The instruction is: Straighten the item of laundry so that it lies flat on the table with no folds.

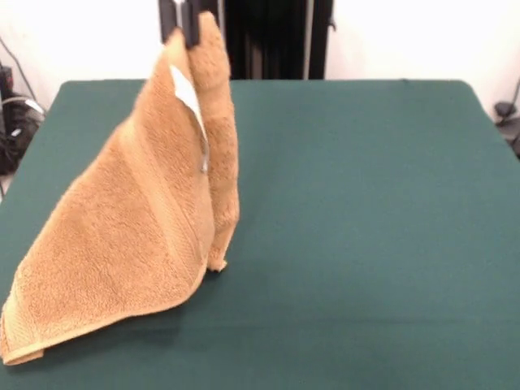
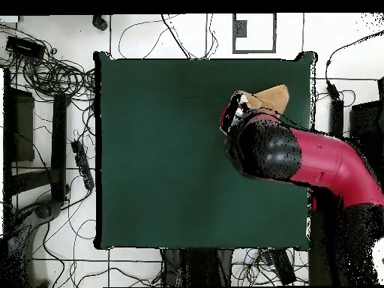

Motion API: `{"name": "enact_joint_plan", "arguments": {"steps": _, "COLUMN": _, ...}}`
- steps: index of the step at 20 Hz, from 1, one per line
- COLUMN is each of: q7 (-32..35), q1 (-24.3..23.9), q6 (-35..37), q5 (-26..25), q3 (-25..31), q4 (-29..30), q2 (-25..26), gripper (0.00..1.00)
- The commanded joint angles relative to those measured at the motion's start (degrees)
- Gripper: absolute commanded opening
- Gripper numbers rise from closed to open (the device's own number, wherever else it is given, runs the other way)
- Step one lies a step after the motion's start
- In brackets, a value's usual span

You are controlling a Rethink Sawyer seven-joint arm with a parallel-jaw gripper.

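Note:
The orange-tan towel (image 1: 134,236) is lifted by one corner and hangs like a tent. Its lower edge drags on the green table (image 1: 366,244) at the front left, and a second fold hangs down to the table near the middle. A white label (image 1: 187,91) shows near the top. My gripper (image 1: 180,31) is at the top edge, shut on the towel's raised corner. In the overhead view the red and black arm (image 2: 315,161) covers most of the towel (image 2: 273,97), which peeks out near the table's (image 2: 165,150) right side. The gripper itself shows at the end of the arm there.
The black pedestal (image 1: 276,36) stands behind the table's far edge. Cables and dark gear (image 2: 45,75) lie on the floor beside the table. Cables (image 1: 12,122) also show at the left edge of the front view.

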Motion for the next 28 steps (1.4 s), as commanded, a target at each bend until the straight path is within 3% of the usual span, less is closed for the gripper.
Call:
{"name": "enact_joint_plan", "arguments": {"steps": 1, "q7": 7.18, "q1": 5.12, "q6": -8.58, "q5": -0.85, "q3": 2.83, "q4": 10.34, "q2": 7.13, "gripper": 0.00}}
{"name": "enact_joint_plan", "arguments": {"steps": 7, "q7": 14.34, "q1": 12.11, "q6": -11.06, "q5": 2.25, "q3": -1.19, "q4": 10.26, "q2": 7.13, "gripper": 0.00}}
{"name": "enact_joint_plan", "arguments": {"steps": 12, "q7": 18.45, "q1": 18.02, "q6": -7.34, "q5": 6.18, "q3": -5.59, "q4": 10.72, "q2": 2.98, "gripper": 0.00}}
{"name": "enact_joint_plan", "arguments": {"steps": 17, "q7": 17.64, "q1": 20.80, "q6": -0.53, "q5": 10.45, "q3": -8.03, "q4": 11.87, "q2": -2.56, "gripper": 0.00}}
{"name": "enact_joint_plan", "arguments": {"steps": 22, "q7": 16.42, "q1": 22.57, "q6": 1.53, "q5": 12.22, "q3": -10.25, "q4": 11.04, "q2": -3.40, "gripper": 0.00}}
{"name": "enact_joint_plan", "arguments": {"steps": 28, "q7": 15.68, "q1": 24.34, "q6": -1.54, "q5": 13.04, "q3": -12.58, "q4": 10.38, "q2": -1.92, "gripper": 0.00}}
